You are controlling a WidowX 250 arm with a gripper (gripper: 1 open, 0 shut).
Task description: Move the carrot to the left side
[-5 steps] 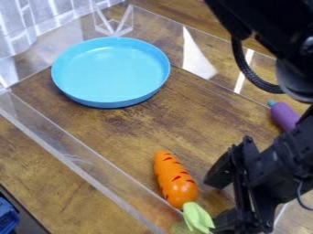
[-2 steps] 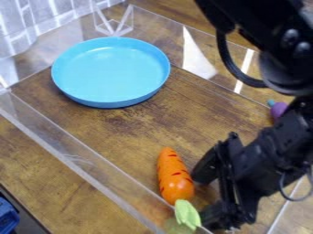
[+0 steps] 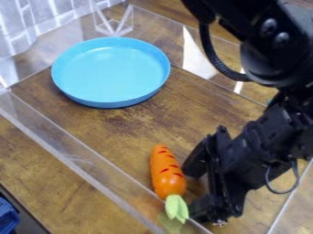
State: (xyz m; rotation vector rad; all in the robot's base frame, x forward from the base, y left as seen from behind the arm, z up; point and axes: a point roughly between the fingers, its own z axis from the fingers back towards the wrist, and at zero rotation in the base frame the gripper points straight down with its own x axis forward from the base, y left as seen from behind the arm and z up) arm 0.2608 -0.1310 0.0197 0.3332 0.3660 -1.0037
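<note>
The carrot (image 3: 167,177) lies on the table (image 3: 73,123) at the near edge, leafy top nearest. The gripper (image 3: 208,187), jaws spread wide and empty, sits just right of it, apparently positioned for pushing it leftward.

We identify a robotics lab test cell: a wood-grain desk (image 3: 184,101) enclosed by clear acrylic walls (image 3: 73,151), carrying toy props and a black robot arm (image 3: 263,37).

You see an orange carrot (image 3: 167,174) with dark red stripes and a pale green top, a bright blue plate (image 3: 110,70), a black gripper (image 3: 215,183), and a brown wood-grain counter (image 3: 73,146).
</note>
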